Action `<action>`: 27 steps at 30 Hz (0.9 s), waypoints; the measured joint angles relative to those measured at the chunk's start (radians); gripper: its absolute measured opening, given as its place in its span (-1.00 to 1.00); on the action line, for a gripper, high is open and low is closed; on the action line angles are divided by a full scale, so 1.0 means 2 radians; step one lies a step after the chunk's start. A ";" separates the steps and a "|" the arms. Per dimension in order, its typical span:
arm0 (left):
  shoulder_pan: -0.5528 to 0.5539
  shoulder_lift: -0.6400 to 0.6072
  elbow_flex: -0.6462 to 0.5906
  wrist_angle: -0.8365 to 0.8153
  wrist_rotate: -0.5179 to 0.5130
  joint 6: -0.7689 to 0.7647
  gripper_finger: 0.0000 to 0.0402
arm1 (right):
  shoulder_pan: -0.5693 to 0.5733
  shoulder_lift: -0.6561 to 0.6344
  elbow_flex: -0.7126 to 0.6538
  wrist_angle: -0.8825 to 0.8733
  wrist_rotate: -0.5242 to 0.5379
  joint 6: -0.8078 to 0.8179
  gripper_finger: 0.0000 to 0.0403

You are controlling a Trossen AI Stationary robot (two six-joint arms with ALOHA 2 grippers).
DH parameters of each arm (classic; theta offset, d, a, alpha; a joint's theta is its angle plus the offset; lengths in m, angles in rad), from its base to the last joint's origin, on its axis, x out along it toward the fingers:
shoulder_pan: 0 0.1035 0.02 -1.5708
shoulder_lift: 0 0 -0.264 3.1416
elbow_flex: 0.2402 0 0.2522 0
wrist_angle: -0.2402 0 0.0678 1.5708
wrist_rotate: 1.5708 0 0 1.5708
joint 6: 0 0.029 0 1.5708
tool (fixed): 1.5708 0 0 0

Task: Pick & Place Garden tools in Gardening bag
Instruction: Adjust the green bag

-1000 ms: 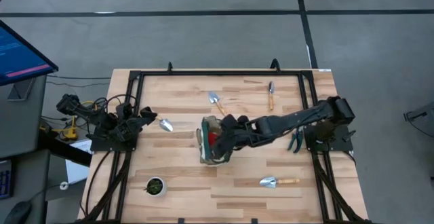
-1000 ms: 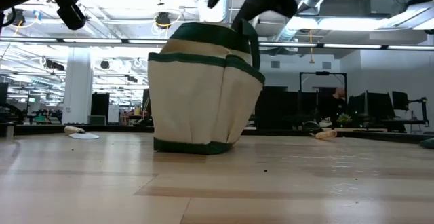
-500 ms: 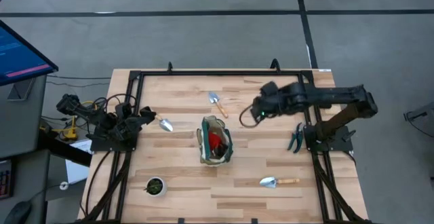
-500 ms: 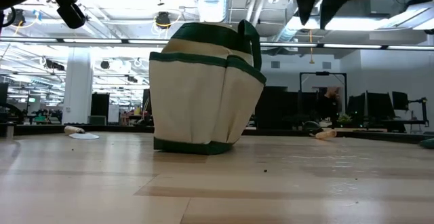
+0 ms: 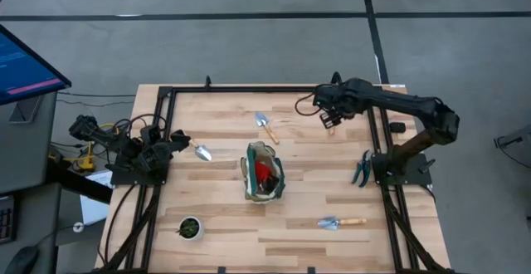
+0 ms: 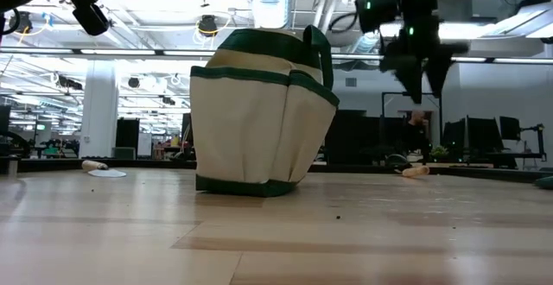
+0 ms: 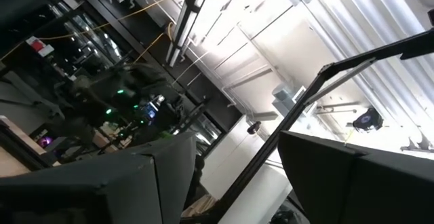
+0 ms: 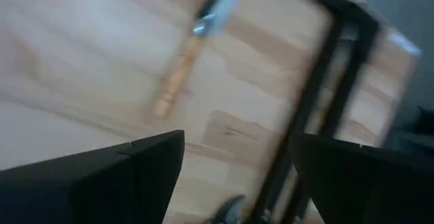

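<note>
Garden tools are still mostly out on the table, and we judge the step in hand to be the reach for the next one. Our right gripper (image 5: 329,118) hangs above the far right of the pale wooden table (image 5: 224,224) with its two dark fingers (image 8: 102,176) spread wide and nothing between them. Just beneath it lies a narrow tool with a silver metal head and a light wooden handle (image 8: 182,64), flat on the boards close to the black frame rail (image 8: 319,102).

Next, we think, the gripper has to come down squarely over that handle, turn so the fingers straddle it crosswise, and close before lifting; the rail beside it leaves little room on that side.

Farther out, a silver trowel with a wooden handle (image 5: 265,125) lies at the far middle, another silver trowel (image 5: 339,222) at the near right, and a dark-handled pruner (image 5: 362,168) by the right arm's base. A silver trowel head (image 5: 202,151) shows just in front of the left gripper (image 5: 178,143), which waits at the left edge with its fingers parted; we cannot tell whether it touches that tool.

At the centre stands the oval cream fabric gardening bag with dark green trim (image 5: 263,173), upright and open, with a red item (image 5: 262,171) already inside. A small round white pot with green in it (image 5: 190,227) sits at the near left.
</note>
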 joint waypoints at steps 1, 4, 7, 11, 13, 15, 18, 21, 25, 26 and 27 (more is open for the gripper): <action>0.000 0.000 0.000 0.000 -0.005 0.000 0.00 | -0.008 0.000 -0.016 0.026 -0.010 -0.027 0.29; 0.000 0.000 0.000 0.000 -0.022 0.000 0.00 | -0.027 0.000 -0.055 0.089 -0.029 -0.105 0.29; 0.000 0.000 0.000 0.000 -0.042 0.001 0.00 | -0.047 0.000 -0.079 0.127 -0.049 -0.172 0.29; 0.000 0.000 0.000 0.001 -0.065 0.001 0.00 | -0.082 0.000 -0.092 0.155 -0.078 -0.191 0.29; 0.000 0.000 0.000 0.001 -0.076 0.000 0.00 | -0.100 0.000 -0.097 0.180 -0.081 -0.191 0.29; 0.000 0.000 0.000 0.001 -0.089 -0.008 0.00 | -0.119 0.000 -0.106 0.203 -0.098 -0.191 0.29; 0.000 0.000 0.000 0.004 -0.108 -0.011 0.00 | -0.144 -0.014 -0.135 0.254 -0.155 -0.191 0.29; 0.000 0.000 0.000 0.005 -0.129 -0.012 0.00 | -0.154 -0.046 -0.168 0.291 -0.230 -0.178 0.29; 0.000 0.000 0.000 0.007 -0.165 -0.009 0.00 | -0.109 -0.110 -0.201 0.344 -0.336 -0.142 0.29; 0.000 0.000 0.000 0.007 -0.175 -0.009 0.00 | -0.086 -0.125 -0.207 0.355 -0.342 -0.135 0.29; 0.000 0.000 0.000 0.007 -0.183 -0.009 0.00 | -0.063 -0.137 -0.210 0.365 -0.339 -0.130 0.29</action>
